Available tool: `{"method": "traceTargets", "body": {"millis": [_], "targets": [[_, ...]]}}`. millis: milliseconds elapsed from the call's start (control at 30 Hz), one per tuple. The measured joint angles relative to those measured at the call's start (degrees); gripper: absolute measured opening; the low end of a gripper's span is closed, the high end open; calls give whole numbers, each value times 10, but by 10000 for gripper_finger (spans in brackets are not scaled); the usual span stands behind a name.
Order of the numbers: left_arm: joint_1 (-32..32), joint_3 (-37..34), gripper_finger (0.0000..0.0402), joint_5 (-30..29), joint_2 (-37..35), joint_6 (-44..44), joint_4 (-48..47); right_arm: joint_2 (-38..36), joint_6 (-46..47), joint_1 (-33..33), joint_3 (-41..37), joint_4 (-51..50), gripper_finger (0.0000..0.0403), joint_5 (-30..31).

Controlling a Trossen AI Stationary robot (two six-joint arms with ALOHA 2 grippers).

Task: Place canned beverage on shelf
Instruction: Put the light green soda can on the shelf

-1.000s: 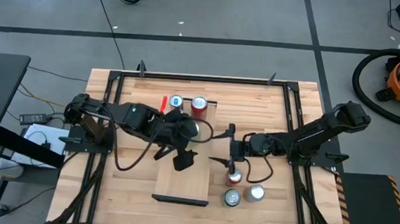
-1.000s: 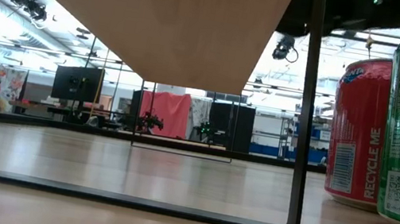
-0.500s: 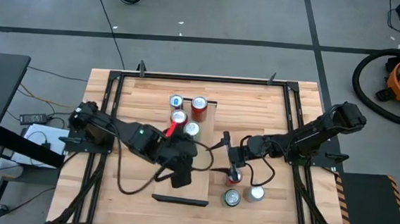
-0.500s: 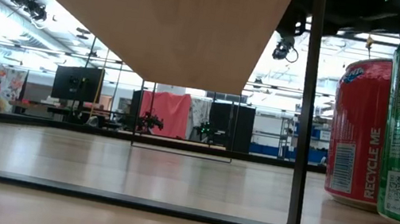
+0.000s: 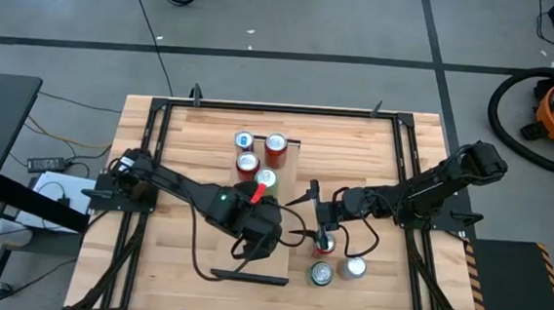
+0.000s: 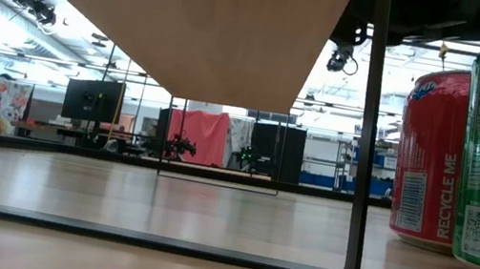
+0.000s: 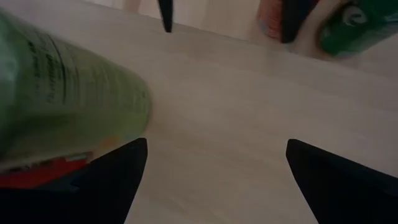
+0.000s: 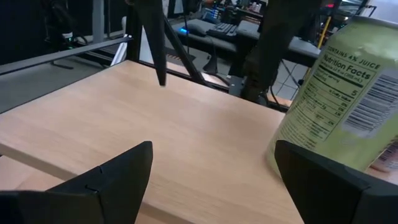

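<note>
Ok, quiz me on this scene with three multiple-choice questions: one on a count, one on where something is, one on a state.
1. How many cans stand on the shelf? A two, B four, C six.
2. Where is the left hand? A over the shelf, B over the floor, C folded back at its base.
3. What state is the left hand in? A shut on a red can, B shut on nothing, C open and empty.
Answers: 1 B, the high view shows four can tops clustered at one end of the shelf. 2 A, its wrist view looks down onto the plank. 3 C, its fingers stand wide apart with nothing between.
</note>
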Motion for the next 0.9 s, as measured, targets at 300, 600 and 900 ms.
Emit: {"method": "traceTargets", "body": {"millis": [300, 600, 900], "targets": [[19, 0, 396, -42, 3, 34, 0, 0, 0, -1, 0, 0, 348, 1], [41, 0, 396, -58, 3, 42, 1, -1, -1, -1, 0, -2, 348, 16], [41, 0, 396, -44, 3, 53, 17, -47, 14, -16, 0, -74, 348, 39]]}}
